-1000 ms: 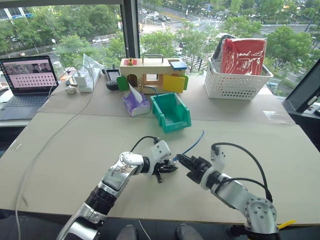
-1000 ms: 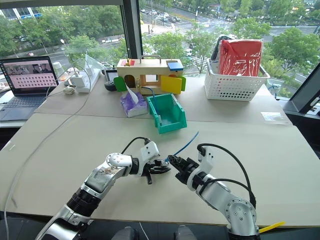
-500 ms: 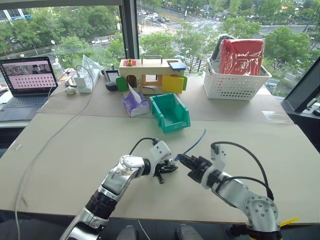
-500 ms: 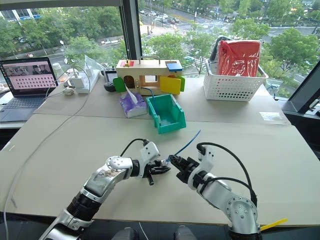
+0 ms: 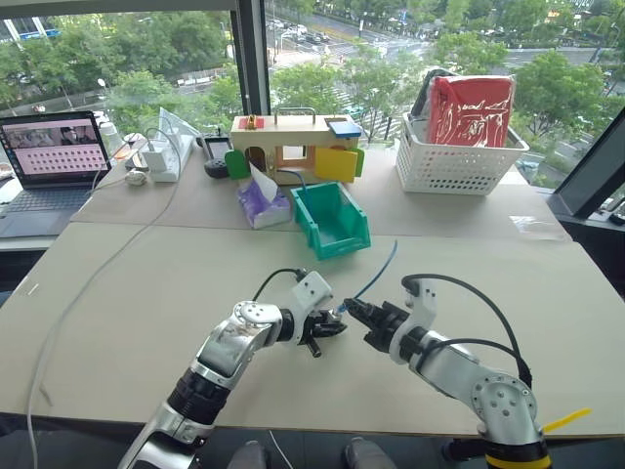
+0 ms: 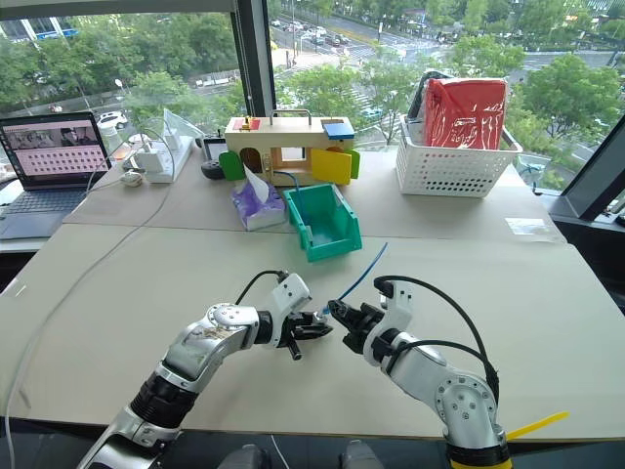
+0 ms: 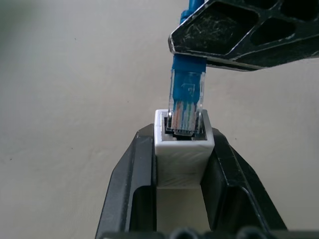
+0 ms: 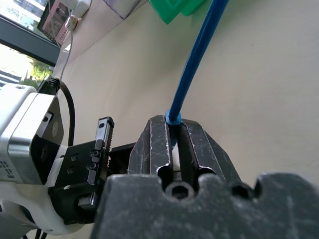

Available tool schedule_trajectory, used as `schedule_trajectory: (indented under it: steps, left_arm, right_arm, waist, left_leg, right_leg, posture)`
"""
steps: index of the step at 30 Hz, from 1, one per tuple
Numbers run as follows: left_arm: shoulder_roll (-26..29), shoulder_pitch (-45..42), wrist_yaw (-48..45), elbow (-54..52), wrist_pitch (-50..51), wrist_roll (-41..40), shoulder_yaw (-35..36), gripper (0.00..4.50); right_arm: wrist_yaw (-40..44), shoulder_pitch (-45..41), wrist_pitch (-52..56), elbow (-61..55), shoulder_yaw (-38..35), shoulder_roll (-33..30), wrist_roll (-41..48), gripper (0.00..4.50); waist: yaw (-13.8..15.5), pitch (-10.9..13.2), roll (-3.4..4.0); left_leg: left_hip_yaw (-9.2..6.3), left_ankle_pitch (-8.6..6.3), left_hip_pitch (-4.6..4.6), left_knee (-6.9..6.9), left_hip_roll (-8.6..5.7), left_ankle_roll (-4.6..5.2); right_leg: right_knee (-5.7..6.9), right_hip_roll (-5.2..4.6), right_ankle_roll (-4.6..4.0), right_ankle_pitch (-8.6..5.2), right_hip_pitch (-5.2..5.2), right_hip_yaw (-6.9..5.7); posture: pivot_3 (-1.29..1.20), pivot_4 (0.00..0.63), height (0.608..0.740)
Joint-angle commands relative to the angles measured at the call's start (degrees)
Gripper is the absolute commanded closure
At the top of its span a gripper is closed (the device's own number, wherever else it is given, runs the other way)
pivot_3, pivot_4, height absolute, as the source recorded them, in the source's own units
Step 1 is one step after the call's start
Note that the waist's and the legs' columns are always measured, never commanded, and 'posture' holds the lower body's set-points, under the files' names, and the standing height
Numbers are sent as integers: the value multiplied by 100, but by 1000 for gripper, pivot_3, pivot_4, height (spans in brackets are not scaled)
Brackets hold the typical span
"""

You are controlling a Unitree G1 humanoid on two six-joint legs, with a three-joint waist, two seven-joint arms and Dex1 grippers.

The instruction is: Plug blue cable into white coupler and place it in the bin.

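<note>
My left gripper point(image 7: 182, 164) is clamping the small white coupler point(image 7: 182, 154) above the near tabletop point(image 5: 146, 283). My right gripper point(image 8: 172, 137) is pinching the thin blue cable point(image 8: 197, 55), its clear plug sitting in the coupler's dark socket.

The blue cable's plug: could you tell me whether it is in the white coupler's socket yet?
Partly in: the blue cable has its clear tip inside the white coupler, most of the plug outside.

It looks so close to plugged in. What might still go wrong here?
The blue cable plug sits only partly in the white coupler, so a tilted push might jam it. The right fingers pinch just the thin cable and could slip. The bin is still some way off; a loose joint might separate.
</note>
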Motion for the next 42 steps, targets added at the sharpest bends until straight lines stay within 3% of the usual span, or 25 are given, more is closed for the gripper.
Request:
schedule_trajectory:
  steps: [1, 13, 27, 42]
  left_arm:
    - [112, 31, 34, 64, 340, -14, -133, 3814]
    - [245, -261, 199, -165, 886, -53, -312, 3814]
    - [469, -378, 170, -245, 974, -44, -748, 3814]
    - [470, -420, 154, -286, 1097, -173, -768, 3814]
  right_arm:
    - [-30, 25, 237, -78, 110, -99, -225, 4500]
    - [77, -126, 712, -222, 317, -257, -427, 4500]
    - [256, -324, 1156, -277, 433, -433, -651, 4500]
    - [152, -224, 1240, -611, 529, -428, -1075, 4500]
  waist:
    - [0, 0, 0]
    - [-15, -1, -1]
    - [-14, -3, -3]
    - [-4, -7, -3]
  left_leg:
    - [0, 0, 0, 0, 0, 0]
    - [0, 0, 2, -1, 0, 0]
    - [0, 0, 4, -7, 1, 0]
    - [-1, 0, 4, -8, 1, 0]
  right_leg:
    - [0, 0, 0, 0, 0, 0]
    - [0, 0, -1, -1, -1, 0]
    - [0, 2, -3, -3, -2, 0]
    - [-3, 2, -2, -6, -1, 0]
  posture:
    - [0, 150, 731]
    - [0, 150, 731]
    - [0, 150, 731]
    - [0, 150, 731]
